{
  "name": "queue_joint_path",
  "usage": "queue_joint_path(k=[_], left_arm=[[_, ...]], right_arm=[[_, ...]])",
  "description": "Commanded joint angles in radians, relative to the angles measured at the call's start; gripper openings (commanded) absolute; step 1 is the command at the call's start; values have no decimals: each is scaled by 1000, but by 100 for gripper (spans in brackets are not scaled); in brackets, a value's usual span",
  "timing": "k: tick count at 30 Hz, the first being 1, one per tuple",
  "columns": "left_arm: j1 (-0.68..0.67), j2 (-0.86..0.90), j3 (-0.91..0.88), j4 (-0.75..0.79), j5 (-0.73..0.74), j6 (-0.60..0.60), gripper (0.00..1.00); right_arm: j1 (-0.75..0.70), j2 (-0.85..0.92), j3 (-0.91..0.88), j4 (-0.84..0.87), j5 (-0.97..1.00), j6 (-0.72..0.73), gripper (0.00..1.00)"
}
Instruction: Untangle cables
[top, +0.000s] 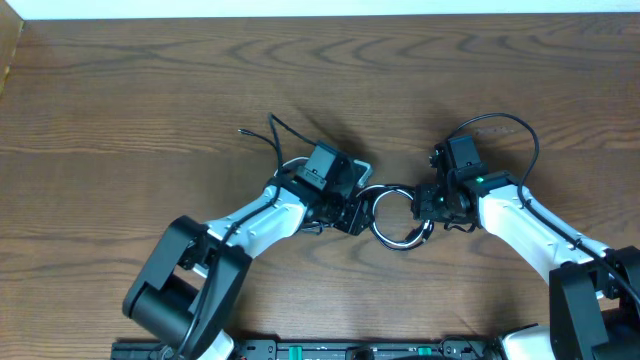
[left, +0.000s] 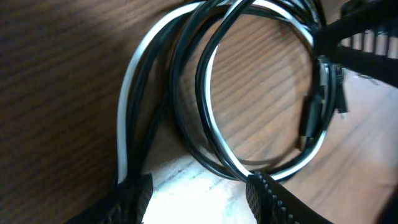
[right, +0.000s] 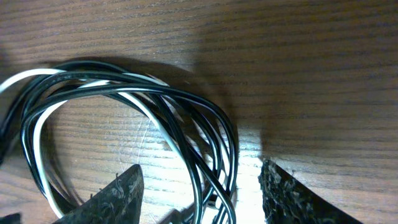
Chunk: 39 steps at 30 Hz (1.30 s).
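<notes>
The cables (top: 398, 243) lie as one small coil of black and white cords on the wooden table, between my two grippers, and a second loop beneath and left of the left gripper. My left gripper (top: 352, 208) is at the coil's left edge. In the left wrist view it (left: 199, 202) is open, its fingertips touching the coil's (left: 186, 124) near strands, with bare table between them. A small black plug (left: 309, 121) lies along the coil's right side. My right gripper (top: 425, 203) is at the coil's right edge. In the right wrist view it (right: 202, 199) is open, with several strands (right: 221, 134) running between the fingers.
One thin black cord tail sticks out up and left from behind the left gripper. The right arm's own thick black cable (top: 515, 122) loops above its wrist. A pale strip (top: 320, 8) borders the table's far edge.
</notes>
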Motion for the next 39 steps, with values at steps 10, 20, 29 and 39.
queue_joint_path(k=[10,20,29,39], left_arm=[[-21,40,0,82,-61,-145,54],[-22,50,0,92,-61,-216,54],[-38,115,0,98,-57,-249,54],[-100,124,0,160,-5,-253,47]], right_arm=[[-5,-19,18,-18,-8,-2,55],[-5,-19,18,-28,-8,-2,55],[-5,-19,18,-34,-8,-2,55],[-4,-19,18,-43,-8,-2,55]])
